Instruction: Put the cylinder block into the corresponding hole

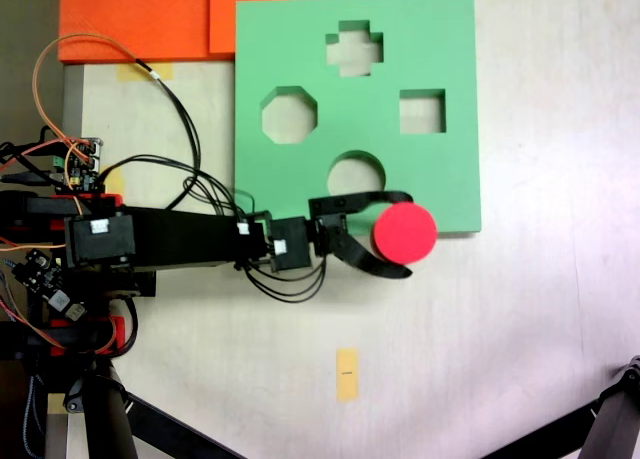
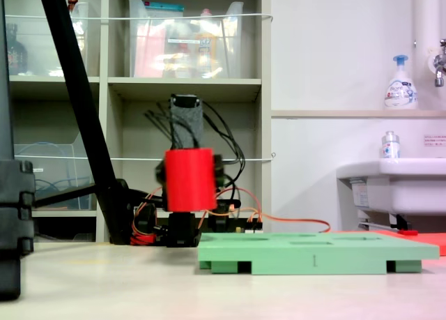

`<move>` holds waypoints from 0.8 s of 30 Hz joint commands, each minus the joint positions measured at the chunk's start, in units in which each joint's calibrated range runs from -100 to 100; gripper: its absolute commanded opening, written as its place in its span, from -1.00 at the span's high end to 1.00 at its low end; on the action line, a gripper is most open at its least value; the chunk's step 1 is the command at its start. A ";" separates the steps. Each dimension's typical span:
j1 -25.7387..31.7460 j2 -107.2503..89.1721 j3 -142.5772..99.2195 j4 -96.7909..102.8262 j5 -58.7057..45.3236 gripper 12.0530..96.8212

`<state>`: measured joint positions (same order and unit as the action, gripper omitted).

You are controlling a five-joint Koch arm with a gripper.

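Nearest the lens in a fixed view you have a black tripod leg [image 2: 77, 90] crossing the left of the picture, with the pale desk [image 2: 104, 285] running back behind it. On that desk lies the green foam board [image 2: 317, 254], flat and low. Your gripper [image 1: 405, 233] has its two black jaws closed around the cylinder block [image 1: 405, 232], one jaw on each side of the red round. From the side you see the cylinder block [image 2: 189, 179] standing upright in the grip and held clear above the desk, higher than the board's top face. From above, the block overlaps the board's lower edge, toward its lower right corner. The corresponding hole [image 1: 357, 169] is the round cutout near the middle of that lower edge; the block sits just beside it, to the right and slightly below, not over it. An octagonal cutout [image 1: 289, 115], a square cutout [image 1: 422, 111] and a cross cutout [image 1: 354, 48] lie further up the board. Orange foam sheets [image 1: 150, 19] butt against the board's upper left corner.
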<state>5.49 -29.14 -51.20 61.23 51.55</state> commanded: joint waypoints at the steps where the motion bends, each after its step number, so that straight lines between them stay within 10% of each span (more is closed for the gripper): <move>1: 2.05 -8.43 0.15 -1.10 -0.68 0.57; 24: 10.01 -2.01 -4.63 -2.45 -0.68 0.57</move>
<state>15.07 -30.78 -57.08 56.24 51.55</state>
